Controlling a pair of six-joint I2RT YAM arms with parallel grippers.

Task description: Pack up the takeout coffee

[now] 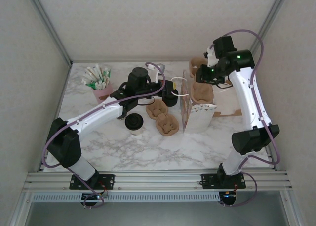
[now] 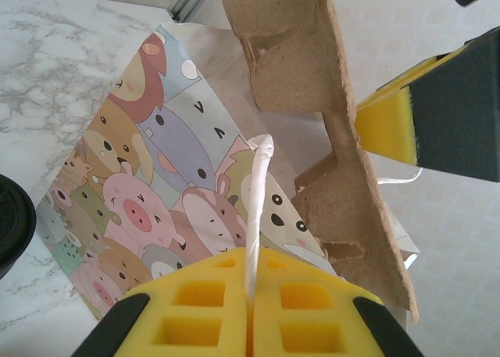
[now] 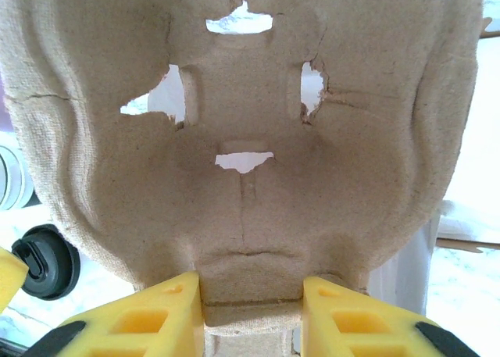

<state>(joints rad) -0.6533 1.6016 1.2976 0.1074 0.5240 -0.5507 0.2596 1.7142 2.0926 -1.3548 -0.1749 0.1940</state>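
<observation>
A: Where is room lying open?
B: The near strip of the white marbled table (image 1: 148,149) is lying bare.
A: And the mouth of the cartoon-animal printed paper bag (image 1: 200,118)?
B: A brown moulded-pulp cup tray (image 1: 202,90) is hanging upright over it. The white left arm (image 1: 98,114) is crossing the middle, the left claw (image 2: 250,302) pinching the bag's white handle (image 2: 258,208). A second pulp tray (image 1: 164,118) and a black-lidded white cup (image 1: 134,122) are crowding its left side.

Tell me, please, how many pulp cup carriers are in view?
2. A flat carrier lies on the table left of the bag; a held carrier hangs in the right claw over the bag.
</observation>
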